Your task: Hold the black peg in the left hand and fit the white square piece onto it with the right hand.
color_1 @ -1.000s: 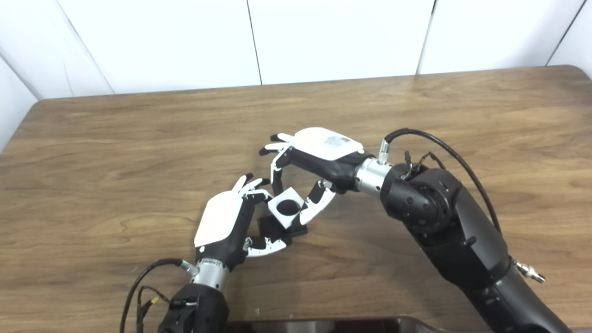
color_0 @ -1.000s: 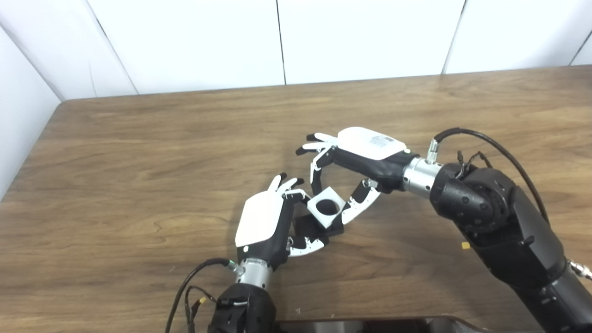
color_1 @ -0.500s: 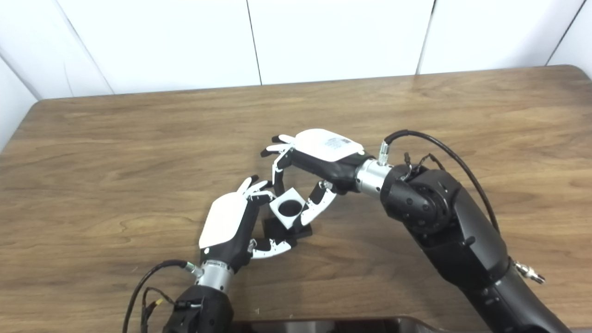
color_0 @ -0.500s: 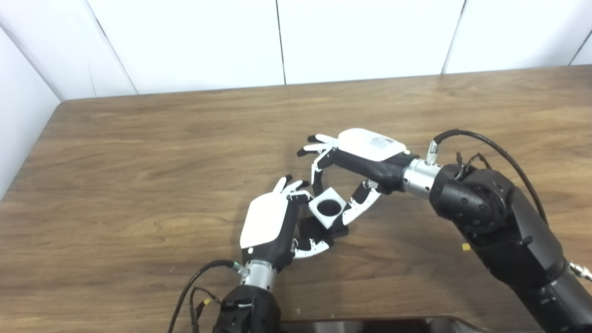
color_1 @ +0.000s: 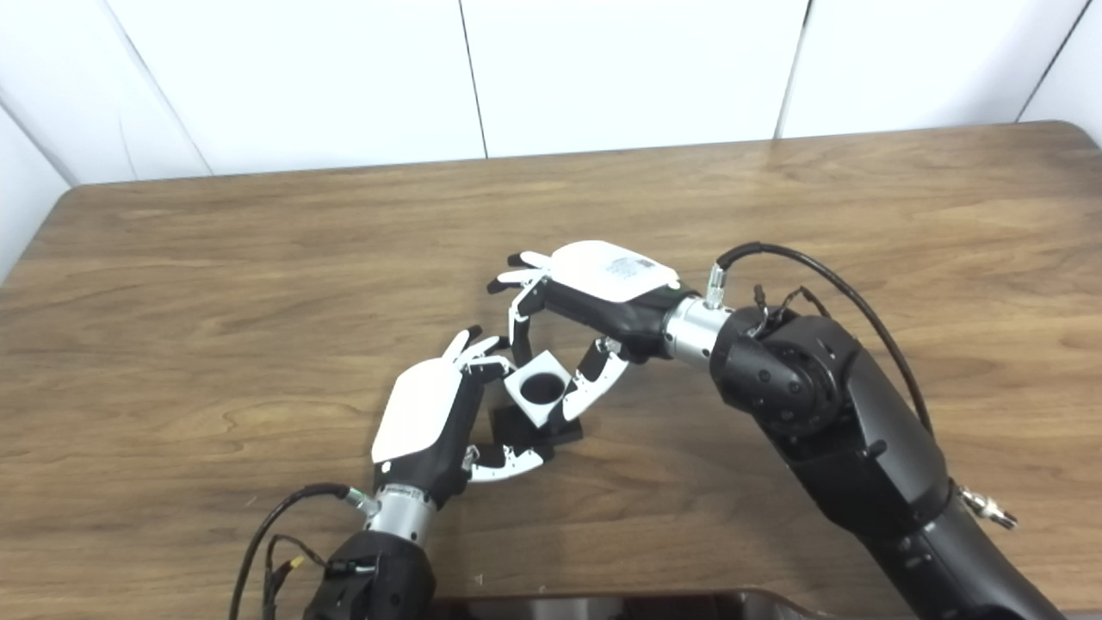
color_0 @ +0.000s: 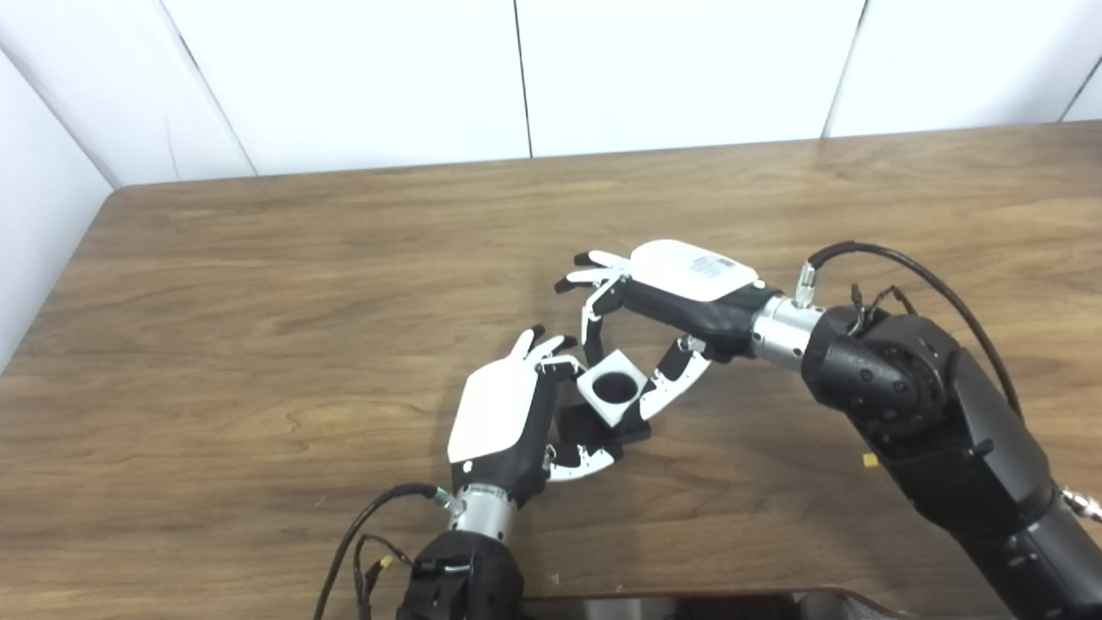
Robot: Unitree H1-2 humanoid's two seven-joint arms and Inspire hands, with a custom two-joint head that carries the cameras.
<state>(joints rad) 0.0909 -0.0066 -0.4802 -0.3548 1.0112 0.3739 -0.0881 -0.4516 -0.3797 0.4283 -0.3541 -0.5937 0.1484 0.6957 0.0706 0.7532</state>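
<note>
The white square piece (color_0: 612, 391) with a round hole sits on top of the black peg's base (color_0: 597, 425) at the middle of the wooden table (color_0: 258, 284). My right hand (color_0: 663, 310) pinches the white piece between thumb and a finger from the right. My left hand (color_0: 508, 413) is curled around the black base from the left, thumb under its front edge. The peg itself is hidden beneath the white piece; the hole looks dark.
The right forearm (color_0: 913, 396) with its looped cable (color_0: 895, 267) crosses the table's right half. White wall panels stand behind the far edge. A dark rim (color_0: 689, 603) shows at the bottom edge of the picture.
My left hand with the black base has shifted slightly right, closer under the white piece. The right hand has lowered the white piece a little onto the base.
</note>
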